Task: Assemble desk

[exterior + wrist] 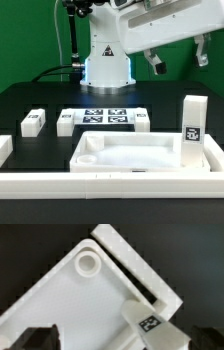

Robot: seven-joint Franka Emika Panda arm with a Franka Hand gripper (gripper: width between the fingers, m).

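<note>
The exterior view is showing a black desk (40,95) with white furniture parts spread across it. In the upper right of the frame, the robot's end effector (180,65) is hanging in the air with its two fingers spread wide apart. It is gripping nothing and is well above every part.

A large white panel (140,158) with a raised rim is lying flat in the lower middle of the frame. Long white border rails (110,183) are framing it along the front and the right. An upright leg (192,130) with a black-and-white tag is standing at the panel's near right corner. Whether it is seated in a socket cannot be told.

Behind the panel, at centre frame, the marker board (105,117) is lying flat in front of the white robot base (108,60). Three short pieces are lying in a row with it. A leg (33,122) is sitting at the left, a second leg (66,122) is just left of the board, and a third leg (141,121) is just right of it.

The wrist view is looking down on one corner of the white panel (70,297). A round socket (88,263) in that corner is showing empty. A border rail (135,266) is running just beside the rim. The tagged upright leg (150,322) is standing farther along that rim.
</note>
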